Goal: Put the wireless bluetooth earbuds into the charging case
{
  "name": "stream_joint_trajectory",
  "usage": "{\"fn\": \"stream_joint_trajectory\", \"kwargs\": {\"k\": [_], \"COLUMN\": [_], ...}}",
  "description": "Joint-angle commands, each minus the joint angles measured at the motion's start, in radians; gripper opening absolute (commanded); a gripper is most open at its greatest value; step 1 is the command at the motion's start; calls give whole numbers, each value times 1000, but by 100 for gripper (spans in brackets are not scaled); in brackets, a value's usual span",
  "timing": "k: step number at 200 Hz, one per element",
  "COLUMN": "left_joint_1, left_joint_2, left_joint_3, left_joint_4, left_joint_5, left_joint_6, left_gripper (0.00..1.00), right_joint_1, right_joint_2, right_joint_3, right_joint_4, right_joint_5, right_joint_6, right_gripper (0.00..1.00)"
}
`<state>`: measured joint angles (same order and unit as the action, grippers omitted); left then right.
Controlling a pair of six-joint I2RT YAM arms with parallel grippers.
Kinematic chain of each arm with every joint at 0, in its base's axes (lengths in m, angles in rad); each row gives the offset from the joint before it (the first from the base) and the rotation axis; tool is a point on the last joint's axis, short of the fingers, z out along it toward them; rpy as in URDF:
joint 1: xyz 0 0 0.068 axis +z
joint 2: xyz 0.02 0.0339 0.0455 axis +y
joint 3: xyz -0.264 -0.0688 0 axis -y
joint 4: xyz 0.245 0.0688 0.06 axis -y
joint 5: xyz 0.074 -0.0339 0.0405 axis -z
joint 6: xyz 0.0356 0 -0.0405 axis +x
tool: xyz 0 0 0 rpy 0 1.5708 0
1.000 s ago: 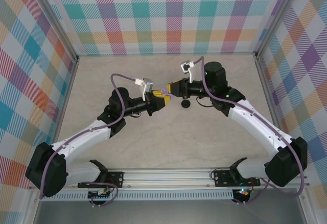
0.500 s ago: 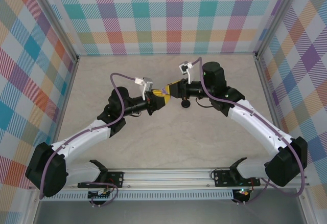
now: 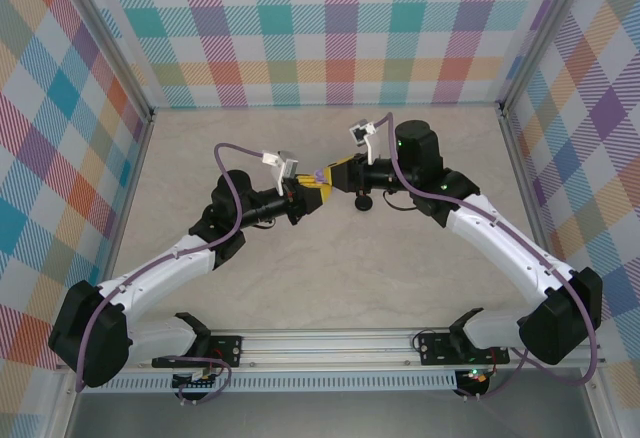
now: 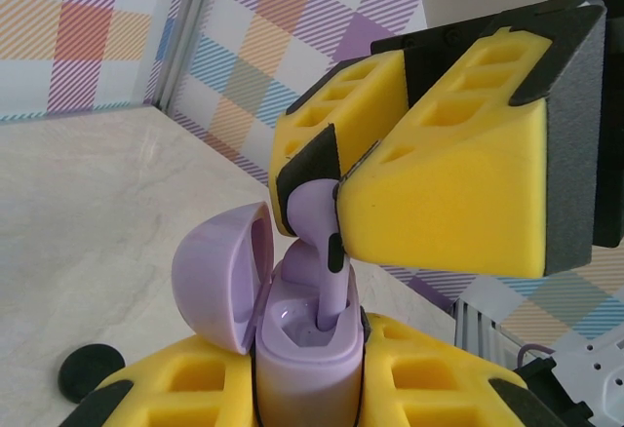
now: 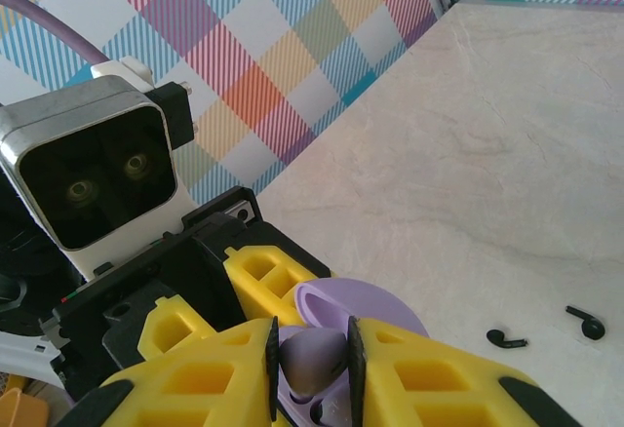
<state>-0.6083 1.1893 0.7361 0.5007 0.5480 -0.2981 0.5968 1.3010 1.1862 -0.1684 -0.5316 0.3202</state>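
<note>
Plaid walls [image 3: 340,28] box in a pale marbled tabletop [image 3: 330,288], and above its middle the two arms meet tip to tip. The left gripper [image 3: 306,191] is clamped narrowly on the body of a lilac charging case [image 4: 302,349], holding it upright off the table with its lid [image 4: 219,276] swung open to the side. The right gripper [image 4: 336,181] comes in from the right, its yellow pads pinching the head of a lilac earbud [image 4: 327,271] whose stem points down into the case, the tip apparently already inside a socket. Over the last second the pair has barely moved: both grippers have drifted together slightly toward the far left, and the right wrist has closed in a touch on the left. That reads as fine alignment rather than a fresh approach, so this earbud is probably in its last stage of seating, not yet let go. Whether the pale shape beside the stem is a second earbud already seated cannot be told. Two black earbuds [image 5: 507,338] lie loose on the table, well apart from the grippers, with a black round case [image 4: 91,371] near them.
</note>
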Motion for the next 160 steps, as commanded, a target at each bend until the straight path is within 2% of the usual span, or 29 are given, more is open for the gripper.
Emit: {"fn": "stream_joint_trajectory", "kwargs": {"k": [1, 160], "left_joint_1": [-15, -14], "left_joint_2": [-24, -24], "left_joint_3": [28, 33], "left_joint_4": [22, -8], "left_joint_5": [-13, -19], "left_joint_6": [16, 32], "left_gripper": [20, 20], "right_joint_1": [12, 38], "right_joint_2": [9, 27], "right_joint_3": [38, 79], "right_joint_4": [-35, -141], "right_joint_5": [-16, 36], "right_joint_6": [-32, -90], "right_gripper": [27, 29]}}
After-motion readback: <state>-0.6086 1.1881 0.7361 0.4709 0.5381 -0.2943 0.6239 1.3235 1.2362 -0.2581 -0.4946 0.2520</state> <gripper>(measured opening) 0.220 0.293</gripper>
